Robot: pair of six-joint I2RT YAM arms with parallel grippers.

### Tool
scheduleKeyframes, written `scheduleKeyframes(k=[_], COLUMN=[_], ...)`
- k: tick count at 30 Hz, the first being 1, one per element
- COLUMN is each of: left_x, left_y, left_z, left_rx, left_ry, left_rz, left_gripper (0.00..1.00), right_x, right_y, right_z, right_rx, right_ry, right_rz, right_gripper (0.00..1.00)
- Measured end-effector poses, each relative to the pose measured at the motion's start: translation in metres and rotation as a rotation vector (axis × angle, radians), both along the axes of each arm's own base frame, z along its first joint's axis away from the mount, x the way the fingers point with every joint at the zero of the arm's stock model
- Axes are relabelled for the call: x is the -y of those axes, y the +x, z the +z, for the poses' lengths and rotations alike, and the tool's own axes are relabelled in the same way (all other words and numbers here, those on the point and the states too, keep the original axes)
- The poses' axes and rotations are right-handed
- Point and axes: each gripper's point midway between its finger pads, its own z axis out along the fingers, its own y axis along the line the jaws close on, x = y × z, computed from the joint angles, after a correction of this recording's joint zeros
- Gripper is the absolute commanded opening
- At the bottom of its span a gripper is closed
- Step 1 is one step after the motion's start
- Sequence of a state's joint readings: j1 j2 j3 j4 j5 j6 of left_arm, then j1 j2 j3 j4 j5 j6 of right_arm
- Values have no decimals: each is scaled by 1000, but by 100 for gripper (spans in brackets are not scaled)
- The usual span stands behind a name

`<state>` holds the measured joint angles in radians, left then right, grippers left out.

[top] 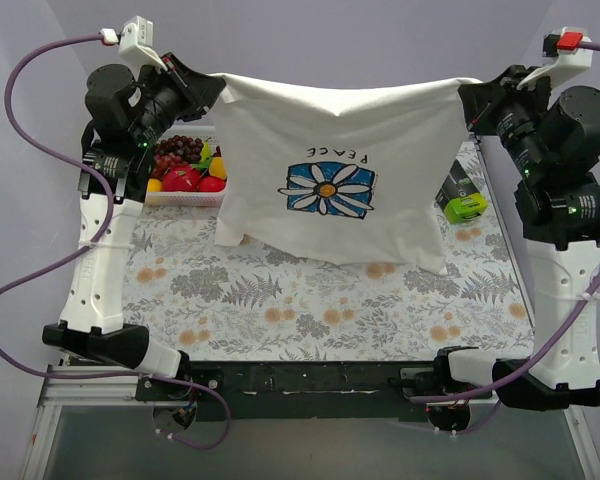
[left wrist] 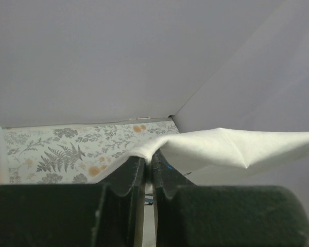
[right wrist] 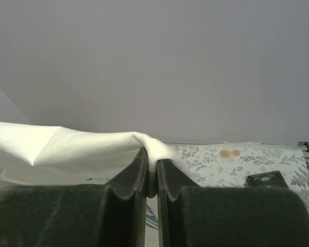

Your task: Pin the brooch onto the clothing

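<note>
The white T-shirt (top: pixel 330 140) hangs spread in the air between both arms, its blue square flower logo (top: pixel 327 189) facing the camera upside down. My left gripper (top: pixel 208 88) is shut on the shirt's left upper corner, and the cloth (left wrist: pixel 232 146) bunches between the jaws in the left wrist view. My right gripper (top: pixel 467 100) is shut on the right upper corner, and the cloth (right wrist: pixel 82 146) drapes off to the left of the jaws in the right wrist view. The shirt's lower edge hangs above the floral tablecloth (top: pixel 310 300). The brooch is not in view.
A white tray of toy fruit (top: pixel 185 170) stands at the back left, partly behind the shirt. A black and green box (top: pixel 460 195) lies at the back right beside the shirt, and it also shows in the right wrist view (right wrist: pixel 268 179). Grey walls close the back.
</note>
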<state>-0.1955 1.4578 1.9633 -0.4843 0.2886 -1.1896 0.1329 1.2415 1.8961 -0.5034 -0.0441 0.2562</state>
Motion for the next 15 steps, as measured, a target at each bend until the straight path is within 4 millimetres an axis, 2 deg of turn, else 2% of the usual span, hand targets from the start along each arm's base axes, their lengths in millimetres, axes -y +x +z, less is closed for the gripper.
scheduleKeyframes(k=[6,15], left_x=[-5,-17], left_y=[-27,-88], left_z=[26,71], left_rx=[69,200], left_ry=[-13,-39], left_rz=[0,-5], left_gripper=[0,0], right_x=[1,4], right_y=[-36,-84], right_z=[28,64], right_rx=[88,201], right_ry=[18,48], right_rz=[19,43], right_gripper=[1,1])
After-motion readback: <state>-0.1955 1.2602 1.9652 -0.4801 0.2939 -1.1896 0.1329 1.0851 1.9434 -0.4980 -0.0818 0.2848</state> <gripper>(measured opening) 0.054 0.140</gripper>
